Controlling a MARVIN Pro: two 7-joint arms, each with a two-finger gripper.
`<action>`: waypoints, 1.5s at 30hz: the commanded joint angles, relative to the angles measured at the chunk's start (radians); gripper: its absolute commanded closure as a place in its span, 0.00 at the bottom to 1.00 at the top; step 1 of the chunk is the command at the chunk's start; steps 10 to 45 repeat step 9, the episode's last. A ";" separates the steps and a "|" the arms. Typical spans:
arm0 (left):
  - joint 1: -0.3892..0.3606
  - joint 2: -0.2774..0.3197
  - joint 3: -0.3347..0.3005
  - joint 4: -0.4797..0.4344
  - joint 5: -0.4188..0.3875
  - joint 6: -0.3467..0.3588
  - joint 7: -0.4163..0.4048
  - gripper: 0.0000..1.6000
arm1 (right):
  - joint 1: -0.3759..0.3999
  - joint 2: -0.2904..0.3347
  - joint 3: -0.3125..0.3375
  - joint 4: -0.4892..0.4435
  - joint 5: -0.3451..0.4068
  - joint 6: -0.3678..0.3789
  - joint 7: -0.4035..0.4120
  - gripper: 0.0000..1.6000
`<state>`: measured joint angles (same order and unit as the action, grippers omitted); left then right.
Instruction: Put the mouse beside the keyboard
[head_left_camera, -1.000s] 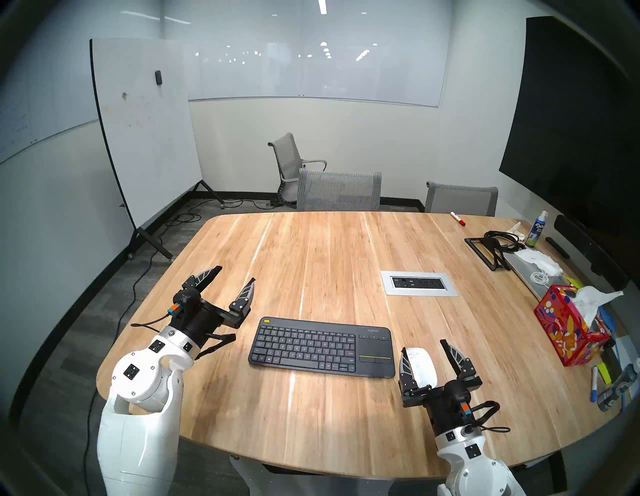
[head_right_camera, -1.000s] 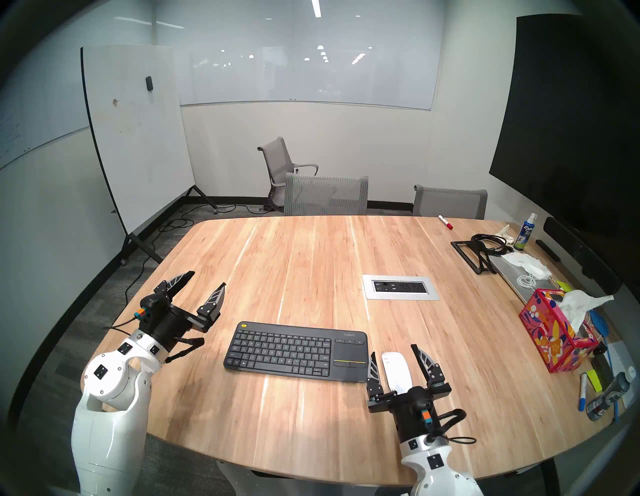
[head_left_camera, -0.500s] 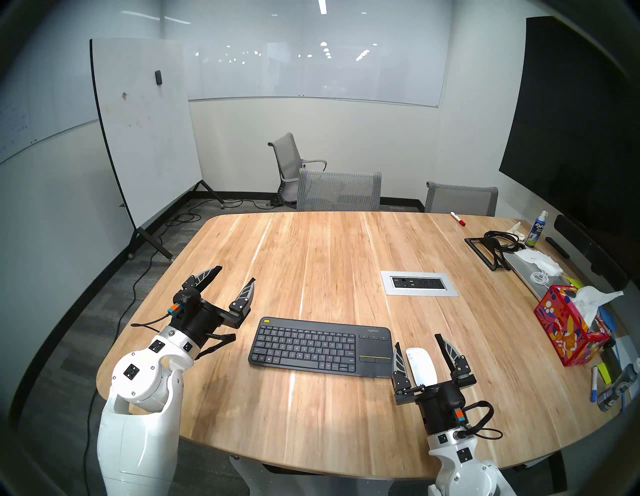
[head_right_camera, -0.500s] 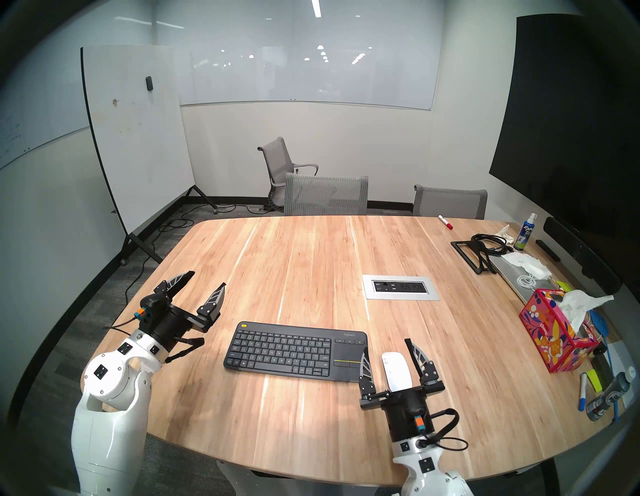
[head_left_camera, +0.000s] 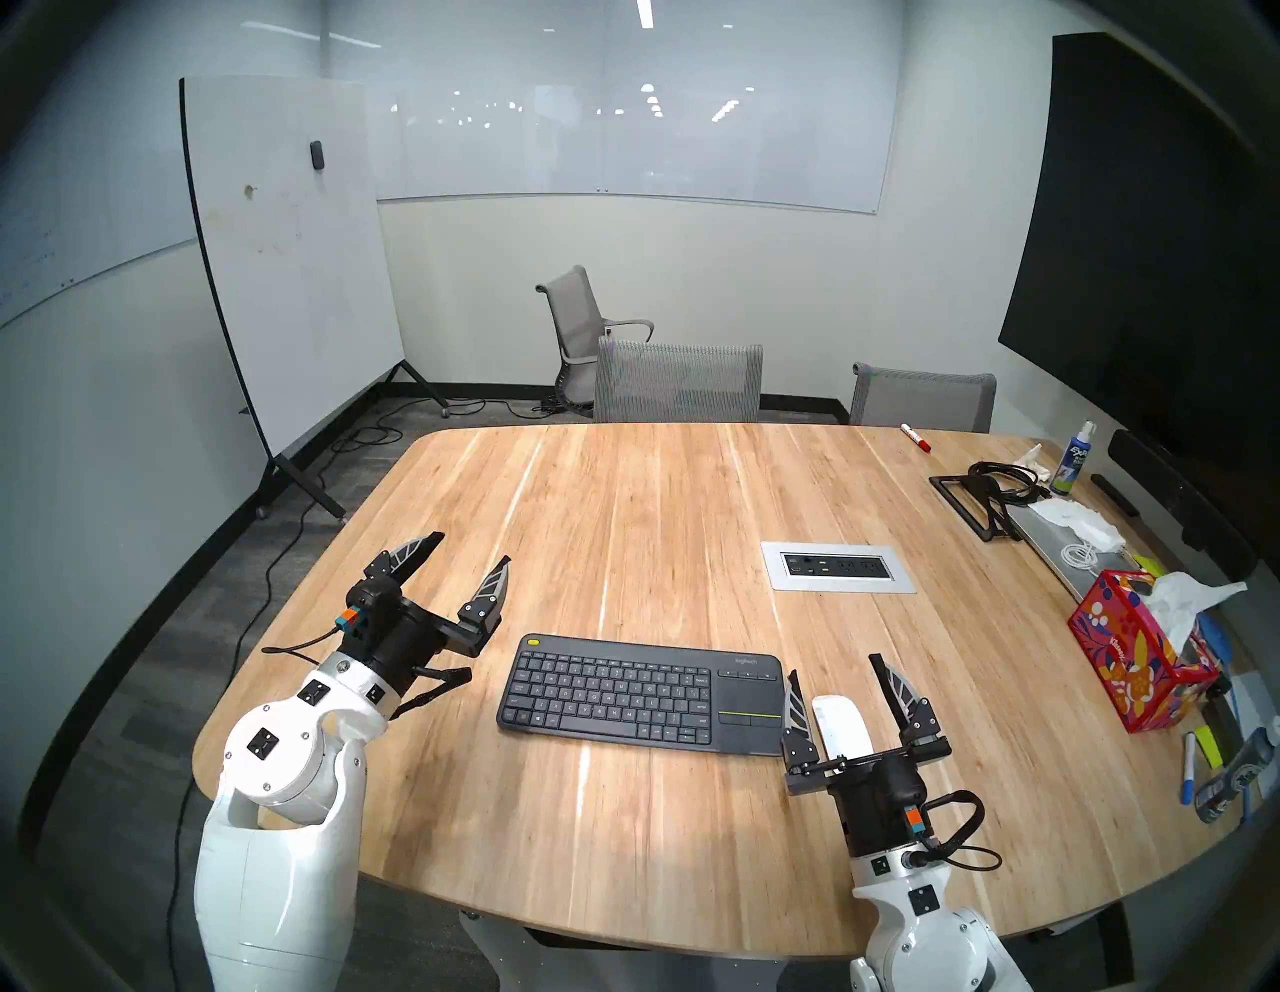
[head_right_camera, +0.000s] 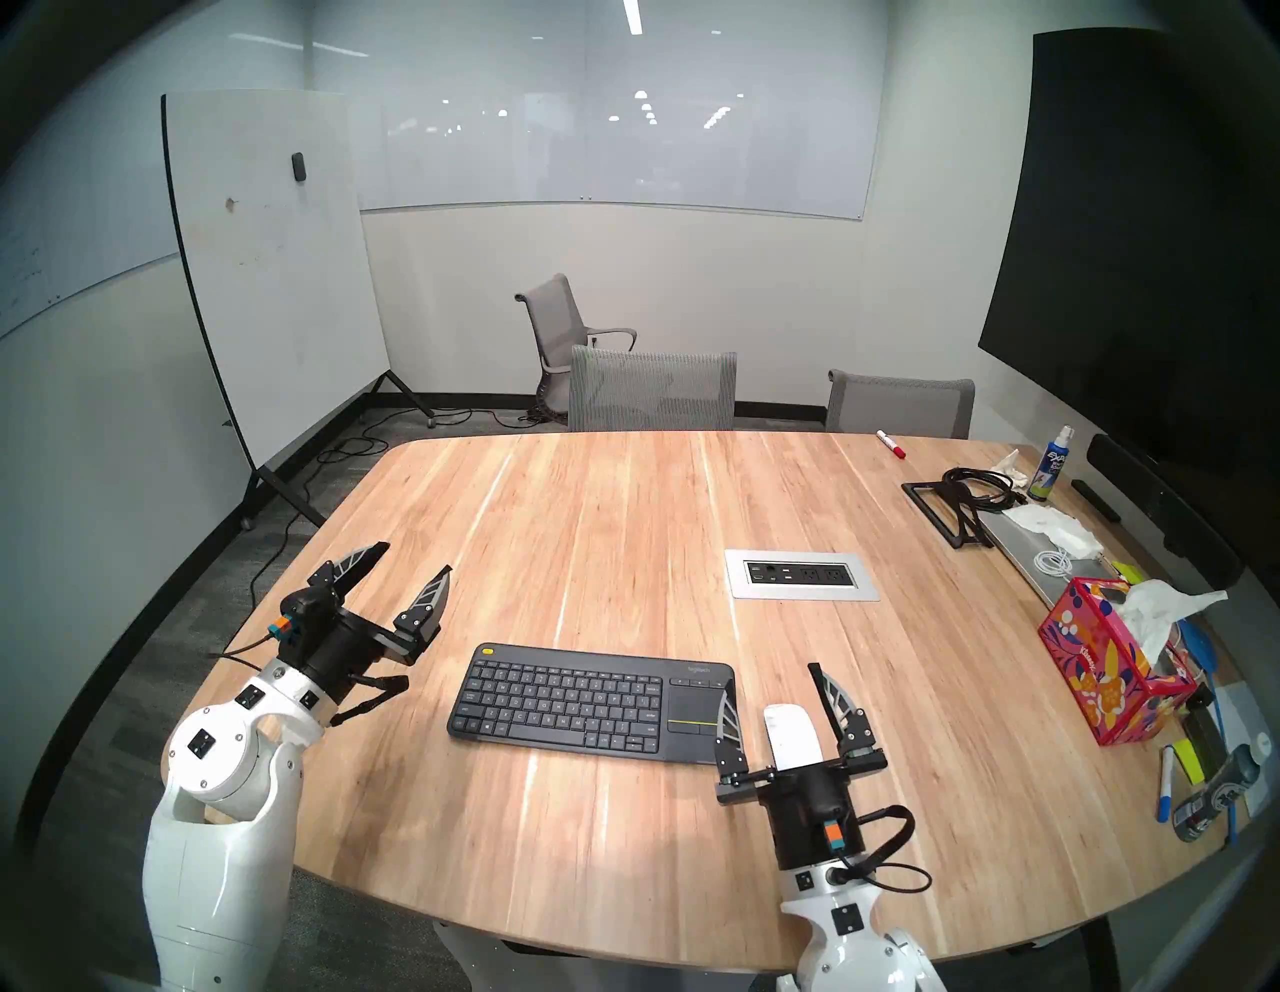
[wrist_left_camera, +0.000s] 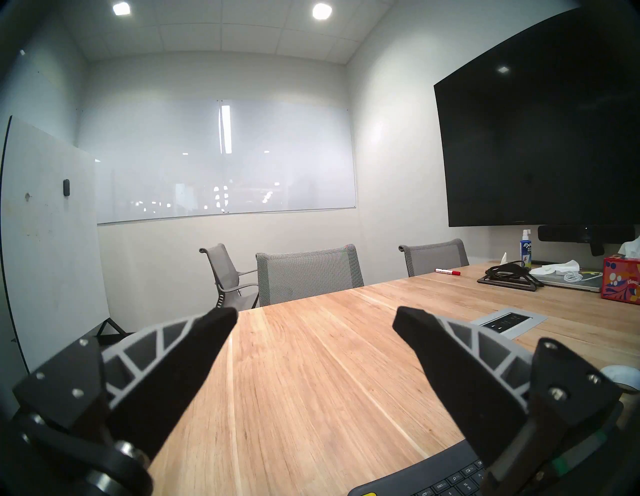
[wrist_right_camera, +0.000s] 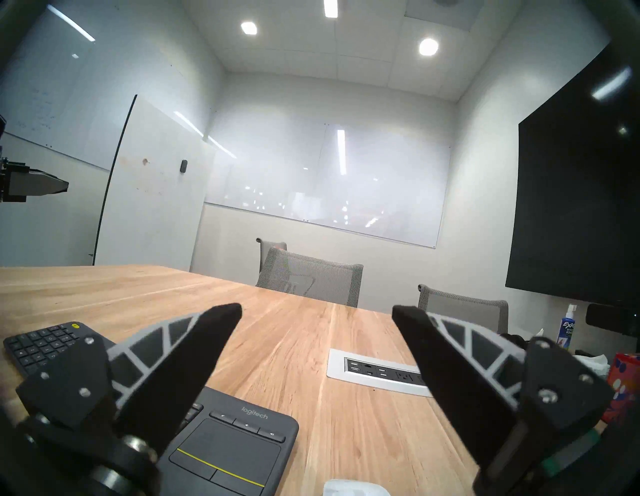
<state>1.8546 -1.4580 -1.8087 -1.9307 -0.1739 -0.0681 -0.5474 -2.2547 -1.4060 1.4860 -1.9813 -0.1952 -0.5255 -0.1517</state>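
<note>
Placing step apparently over: mouse (head_left_camera: 841, 729) lying flat on the bench (head_left_camera: 623, 499), just right of the keyboard (head_left_camera: 644, 695) at its touchpad end, a narrow strip of wood between the two. Right gripper (head_left_camera: 838, 686) spread wide, holding nothing, raised above the bench near its front edge, fingers flanking the mouse in the head views without visibly touching it; from the right wrist view, only the mouse's white far end at the bottom edge, below the open fingers. Left gripper (head_left_camera: 471, 551) likewise wide open and empty, hovering left of the keyboard. Judged from this layout, task essentially met. Next move likely a clean retreat: lifting and drawing the right gripper back toward the near edge, clear of the glossy shell so as not to nudge it out of place.
</note>
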 joint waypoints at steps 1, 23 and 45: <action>0.001 0.000 -0.002 -0.026 0.002 -0.006 0.002 0.00 | 0.008 0.002 0.002 -0.014 0.008 -0.010 0.000 0.00; 0.001 0.000 -0.002 -0.026 0.002 -0.006 0.002 0.00 | 0.008 0.004 0.001 -0.014 0.009 -0.010 -0.001 0.00; 0.001 0.000 -0.002 -0.026 0.002 -0.006 0.002 0.00 | 0.008 0.004 0.001 -0.014 0.009 -0.010 -0.001 0.00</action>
